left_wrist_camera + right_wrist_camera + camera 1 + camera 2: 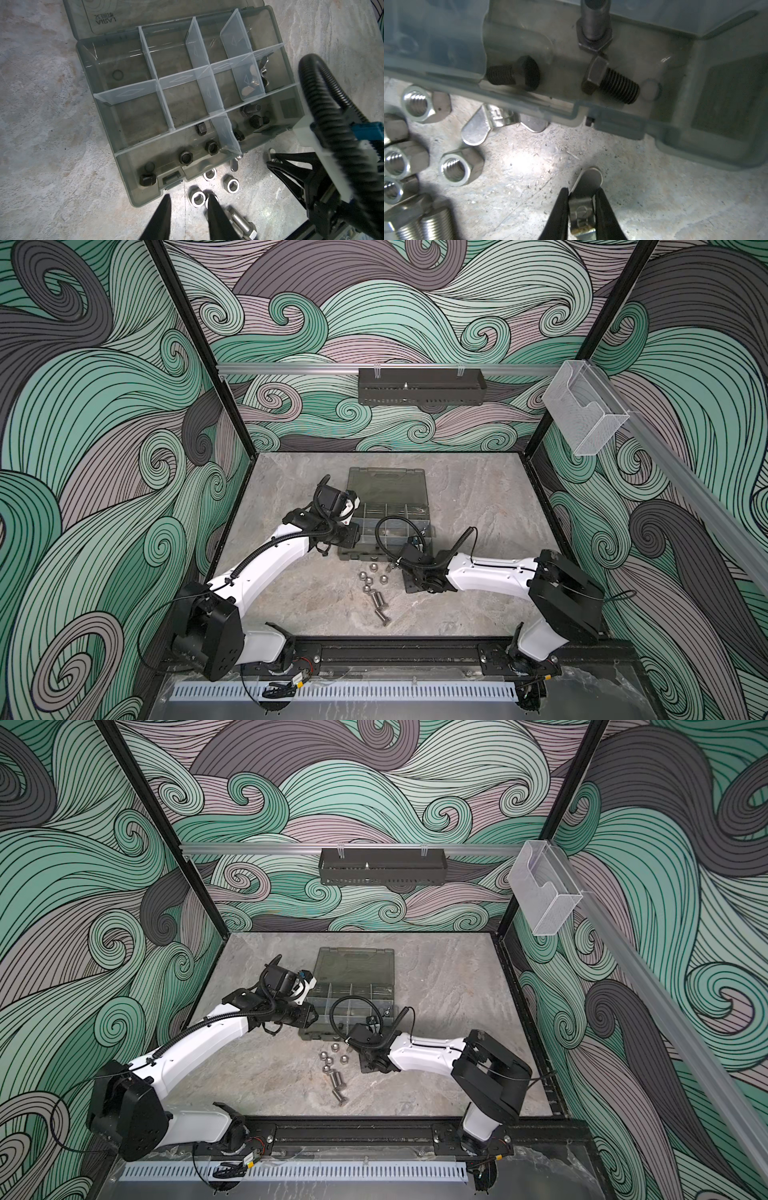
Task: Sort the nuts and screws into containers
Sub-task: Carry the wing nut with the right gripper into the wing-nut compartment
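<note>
Silver wing nut [581, 209], long axis toward case [612, 126], pinched by right tool [582, 191]; left tool [189, 197] narrowly apart

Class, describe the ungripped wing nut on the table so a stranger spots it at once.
Start at the open grey organiser case. Outside its front wall, beside the silver hex nuts, lies the wing nut. Unlike them it has two flat rounded wings; the right gripper holds its twin.

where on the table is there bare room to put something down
Widest bare patch: table between the organiser case and the right wall. Another lies between the screws and the left arm. Crowded: just in front of the case, where loose nuts lie beside the right pincer, shut on a wing nut.
</note>
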Controlling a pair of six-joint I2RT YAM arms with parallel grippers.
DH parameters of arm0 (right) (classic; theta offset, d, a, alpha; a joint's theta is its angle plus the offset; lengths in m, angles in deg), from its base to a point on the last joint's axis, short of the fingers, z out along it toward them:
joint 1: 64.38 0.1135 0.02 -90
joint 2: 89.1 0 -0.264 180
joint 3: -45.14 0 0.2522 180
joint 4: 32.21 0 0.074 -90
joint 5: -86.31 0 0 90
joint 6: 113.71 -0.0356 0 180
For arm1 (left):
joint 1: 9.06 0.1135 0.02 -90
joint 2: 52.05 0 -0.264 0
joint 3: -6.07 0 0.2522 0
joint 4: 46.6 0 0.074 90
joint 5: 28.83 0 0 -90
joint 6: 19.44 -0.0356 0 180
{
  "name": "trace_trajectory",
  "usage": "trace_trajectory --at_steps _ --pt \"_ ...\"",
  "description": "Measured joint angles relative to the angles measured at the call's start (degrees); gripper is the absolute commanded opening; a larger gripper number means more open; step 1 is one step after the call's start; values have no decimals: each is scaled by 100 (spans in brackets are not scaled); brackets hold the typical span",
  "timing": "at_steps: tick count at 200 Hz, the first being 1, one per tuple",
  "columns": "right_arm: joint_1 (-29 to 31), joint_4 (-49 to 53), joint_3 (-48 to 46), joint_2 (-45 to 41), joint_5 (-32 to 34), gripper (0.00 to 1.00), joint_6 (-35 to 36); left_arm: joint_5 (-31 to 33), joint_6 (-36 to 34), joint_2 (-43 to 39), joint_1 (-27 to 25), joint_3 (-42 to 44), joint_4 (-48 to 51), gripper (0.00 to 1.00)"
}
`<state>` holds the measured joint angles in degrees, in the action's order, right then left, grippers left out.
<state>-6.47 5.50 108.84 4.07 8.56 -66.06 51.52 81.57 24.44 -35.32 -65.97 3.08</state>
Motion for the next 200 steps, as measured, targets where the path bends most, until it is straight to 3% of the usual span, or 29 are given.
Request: trace_trajectory --at_steps 71,123,200 --pt "-122 269 155 -378 101 19 348 -2 0 0 0 4 0 34" --pt "-1040 372 1003 -708 76 19 1204 -11 28 0 0 26 -24 34" --pt "-1982 393 1904 225 -192 19 2175 -267 273 2 0 144 -70 34"
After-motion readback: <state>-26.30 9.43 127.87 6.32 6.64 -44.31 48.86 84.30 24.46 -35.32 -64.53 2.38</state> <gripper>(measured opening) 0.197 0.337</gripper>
